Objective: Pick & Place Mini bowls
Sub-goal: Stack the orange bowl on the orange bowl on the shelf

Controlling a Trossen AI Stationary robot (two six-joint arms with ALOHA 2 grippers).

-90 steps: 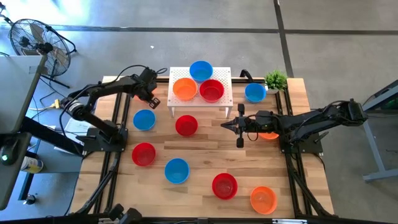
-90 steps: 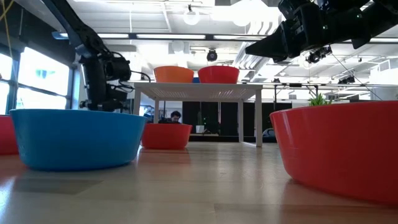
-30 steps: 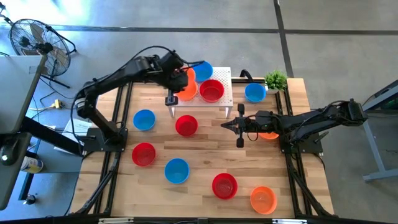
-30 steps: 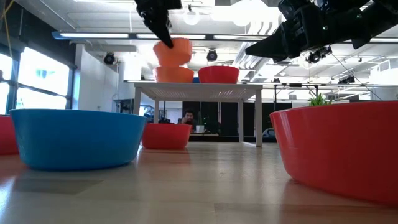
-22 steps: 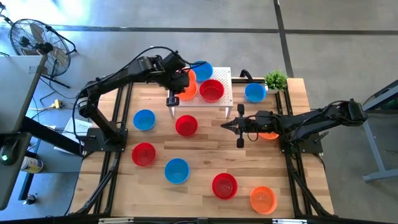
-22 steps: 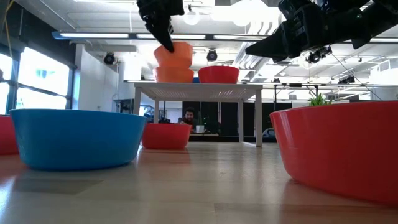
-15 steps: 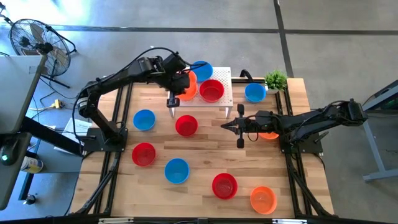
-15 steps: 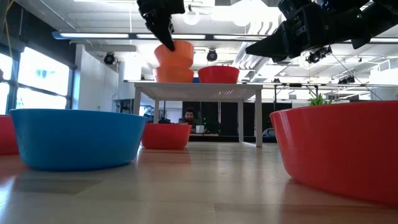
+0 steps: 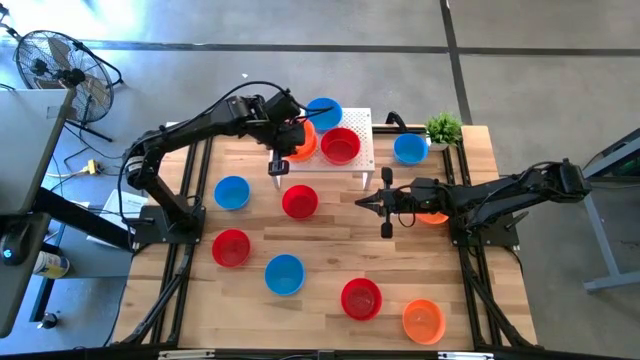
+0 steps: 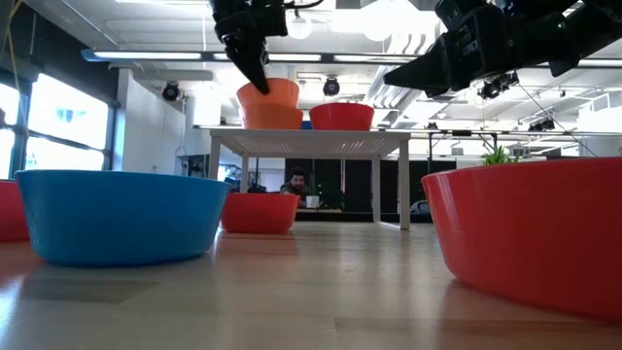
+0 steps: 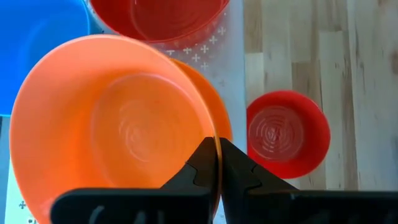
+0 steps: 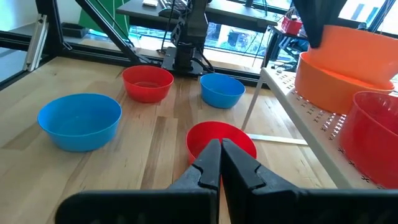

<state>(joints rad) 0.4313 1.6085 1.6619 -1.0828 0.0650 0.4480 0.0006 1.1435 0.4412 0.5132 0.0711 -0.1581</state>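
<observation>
Left gripper (image 11: 217, 163), upper centre of high view: clamped on rim of orange mini bowl (image 11: 118, 124), held tilted, partly nested in a second orange bowl (image 10: 273, 118) on the white stand (image 9: 362, 150). Risk: thin-rim pinch slips, or uneven seating tips the bowl off the stand edge. Right gripper (image 9: 385, 203), centre right: closed, empty, idle.

mini bowls (image 9: 284, 274): glossy plastic; table (image 9: 330, 240): pale wood planks; stand (image 9: 361, 150): white, perforated
</observation>
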